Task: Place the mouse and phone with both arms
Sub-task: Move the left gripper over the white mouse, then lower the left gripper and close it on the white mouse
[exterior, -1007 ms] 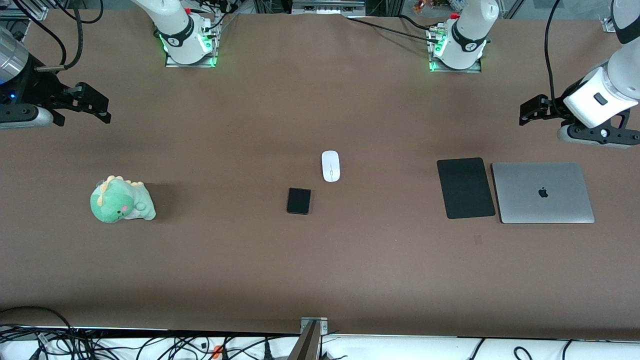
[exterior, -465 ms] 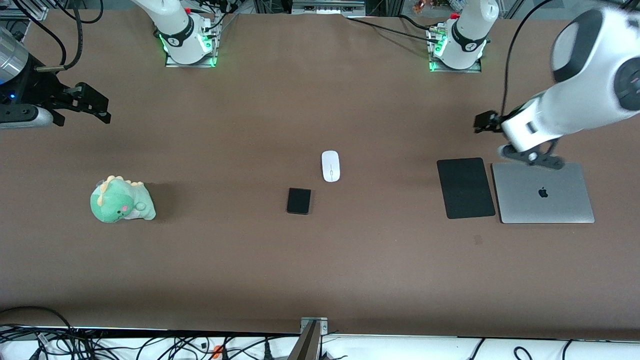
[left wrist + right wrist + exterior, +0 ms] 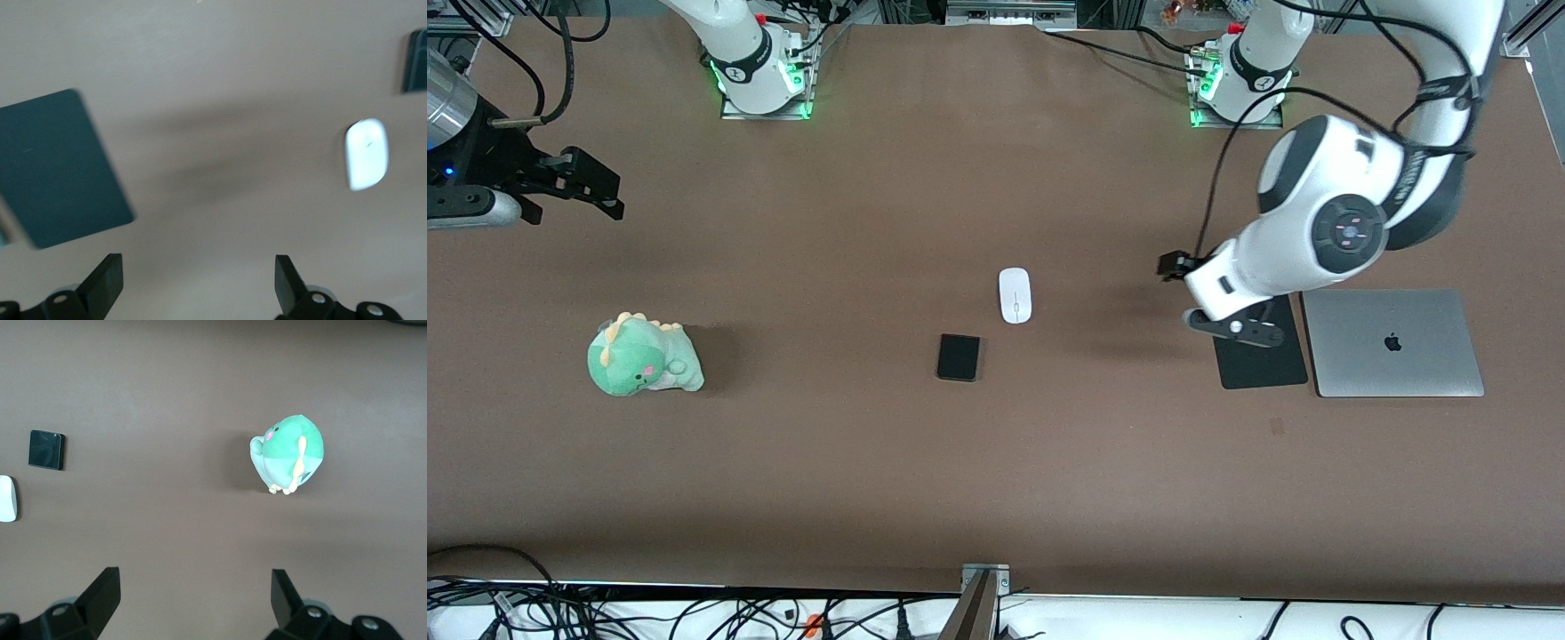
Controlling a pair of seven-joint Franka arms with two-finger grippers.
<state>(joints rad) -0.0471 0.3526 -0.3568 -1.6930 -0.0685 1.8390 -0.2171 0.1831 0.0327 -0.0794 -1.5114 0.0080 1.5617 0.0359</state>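
Note:
The white oval mouse (image 3: 1015,295) lies mid-table, and the small glossy black phone (image 3: 959,357) lies close by, nearer the front camera and toward the right arm's end. My left gripper (image 3: 1172,265) is open and empty, up over bare table between the mouse and the mouse pad's edge. The left wrist view shows the gripper (image 3: 198,280), the mouse (image 3: 367,153) and a slice of the phone (image 3: 415,60). My right gripper (image 3: 596,191) is open and empty and waits at the right arm's end of the table. The right wrist view shows the gripper (image 3: 195,587), the phone (image 3: 47,449) and the mouse's edge (image 3: 7,498).
A matte black mouse pad (image 3: 1263,364) lies beside a closed silver laptop (image 3: 1392,342) toward the left arm's end; the left hand covers part of the pad. The pad also shows in the left wrist view (image 3: 60,170). A green plush dinosaur (image 3: 643,356) sits toward the right arm's end.
My left arm has swung from the table's end, past the laptop, toward the middle; its gripper is now past the mouse pad's edge. The right arm, mouse and phone have not moved.

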